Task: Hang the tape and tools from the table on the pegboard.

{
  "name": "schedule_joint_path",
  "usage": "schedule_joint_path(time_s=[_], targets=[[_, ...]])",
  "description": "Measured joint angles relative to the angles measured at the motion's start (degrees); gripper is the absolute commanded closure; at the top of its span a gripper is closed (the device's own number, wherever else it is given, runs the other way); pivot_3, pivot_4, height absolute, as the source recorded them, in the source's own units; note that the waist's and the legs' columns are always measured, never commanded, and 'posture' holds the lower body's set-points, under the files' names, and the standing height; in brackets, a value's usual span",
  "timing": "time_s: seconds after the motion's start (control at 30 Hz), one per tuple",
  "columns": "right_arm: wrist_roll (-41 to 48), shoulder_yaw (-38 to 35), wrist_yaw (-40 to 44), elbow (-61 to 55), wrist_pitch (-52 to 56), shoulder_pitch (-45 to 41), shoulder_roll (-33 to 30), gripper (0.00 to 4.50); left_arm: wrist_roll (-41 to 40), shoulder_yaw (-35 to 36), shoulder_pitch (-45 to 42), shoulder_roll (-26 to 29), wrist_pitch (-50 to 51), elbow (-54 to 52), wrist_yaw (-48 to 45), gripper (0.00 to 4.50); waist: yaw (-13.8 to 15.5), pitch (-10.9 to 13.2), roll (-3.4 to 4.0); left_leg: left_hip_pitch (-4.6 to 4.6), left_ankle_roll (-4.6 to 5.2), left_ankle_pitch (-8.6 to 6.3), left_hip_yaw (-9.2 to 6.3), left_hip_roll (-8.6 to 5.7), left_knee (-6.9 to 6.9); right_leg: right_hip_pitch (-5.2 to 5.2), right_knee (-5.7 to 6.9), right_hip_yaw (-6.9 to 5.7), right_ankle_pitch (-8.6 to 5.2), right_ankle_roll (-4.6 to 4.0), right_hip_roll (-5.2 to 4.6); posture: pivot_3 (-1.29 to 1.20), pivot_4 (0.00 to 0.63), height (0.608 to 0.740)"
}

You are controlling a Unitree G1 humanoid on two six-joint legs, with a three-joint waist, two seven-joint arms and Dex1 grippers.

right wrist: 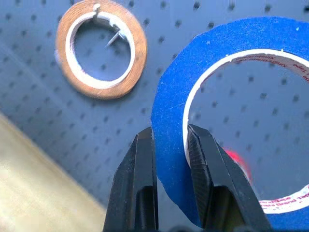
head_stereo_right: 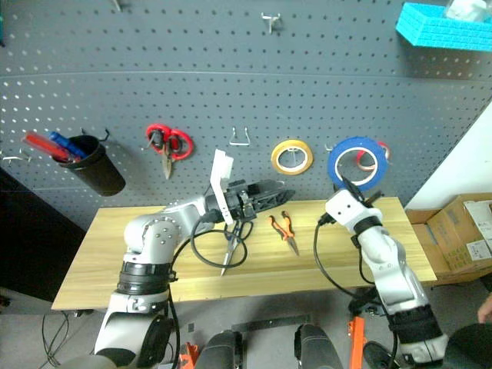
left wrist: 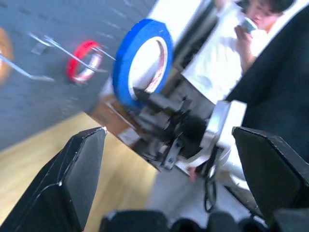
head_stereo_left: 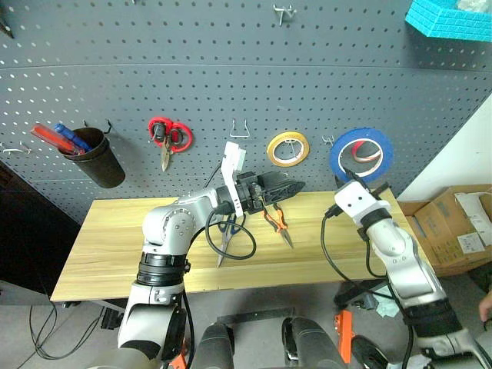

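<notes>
From the head camera, the right gripper (head_stereo_left: 355,178) is raised in front of the pegboard (head_stereo_left: 231,69) at the right end of the table (head_stereo_left: 108,246), its two black fingers pinched on the lower rim of the blue tape (head_stereo_left: 361,154), which is held upright out in front of the board; a red ring (head_stereo_left: 371,153) shows through the blue one; a yellow ring (head_stereo_left: 288,148) hangs on a hook just to the left, the red-handled scissors (head_stereo_left: 169,138) further left, and a black cup (head_stereo_left: 96,156) with pens at the far left; the left gripper (head_stereo_left: 296,186) hangs above the middle of the table, pointing right, its fingers spread and empty; the pliers (head_stereo_left: 277,223) lie on the wood under it, with the black-handled scissors (head_stereo_left: 224,238) just to their left, partly hidden by the arm; a blue basket (head_stereo_left: 450,19) sits at the top right of the board. In the left wrist view, the wide-apart fingers (left wrist: 72,179) frame the tape held by the other gripper, with a person behind. In the right wrist view, the fingers (right wrist: 140,179) clamp the tape's band, one outside and one inside its white rim; the yellow ring hangs on its hook beyond.
</notes>
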Motion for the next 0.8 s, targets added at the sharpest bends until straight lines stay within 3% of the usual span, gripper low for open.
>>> schedule_joint_path(time_s=[0.17,0.43,0.8], targets=[[9.2,-0.6,7.6,8.5,-6.0,-2.6,1.3,3.97,0.5,0.0,0.2,-0.4,-1.7,0.5,1.3,0.0,0.1,-0.6,0.05,0.01,0.01,-0.01,0.0,0.05,-0.18,-0.05,0.0,0.07,0.19,0.31,0.1,0.01,0.036,0.74],[21.5,-2.3,18.3,11.1,1.5,-4.2,4.4,3.97,0.3,0.3,3.2,-0.1,-1.7,-1.9,3.3,0.0,0.5,-1.1,0.19,0.11,0.03,0.01,-0.01,0.07,0.08,-0.02,0.35,0.12,0.21,0.22,0.13,0.04,0.038,0.74],[23.1,-3.5,17.9,11.0,5.4,-4.7,4.5,0.23,0.1,0.5,3.9,0.4,-1.7,-2.9,4.2,0.0,0.7,-1.3,0.18,0.8,0.09,0.05,0.13,0.03,0.13,0.31,0.87,0.41,0.04,-0.12,0.18,0.04,0.042,0.74]])
